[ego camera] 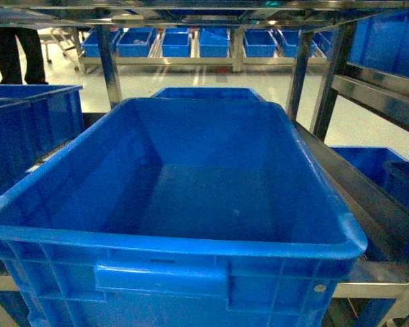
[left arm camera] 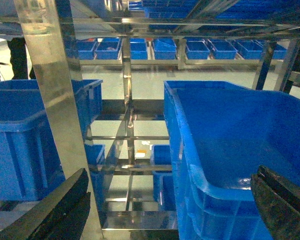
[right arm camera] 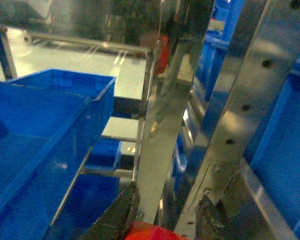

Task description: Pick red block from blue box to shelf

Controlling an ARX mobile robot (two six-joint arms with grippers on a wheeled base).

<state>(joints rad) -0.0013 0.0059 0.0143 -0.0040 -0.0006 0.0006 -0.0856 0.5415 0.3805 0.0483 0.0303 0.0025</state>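
A large blue plastic box [ego camera: 191, 197] with smooth sloping walls and a rounded rim fills your head view, its floor bare, parked among the posts of the tall silver stainless-steel shelf [ego camera: 109, 65]. You will not find either arm in that view. On your right wrist camera, the right gripper [right arm camera: 162, 220] sits at the bottom edge with its two dark fingers [right arm camera: 120, 212] closed on the small red plastic block [right arm camera: 150, 232], of which only the top curve shows between them. The block is out of the box, held just in front of a shiny upright shelf post [right arm camera: 162, 120], with the box rim off to the left. On your left wrist camera, the left gripper [left arm camera: 170, 210] hangs with its black fingers [left arm camera: 65, 205] spread wide apart, nothing between them, one beside a steel post and the other over the near corner of the blue box. More blue ribbed crates [left arm camera: 30, 135] sit on the rack tiers around you.
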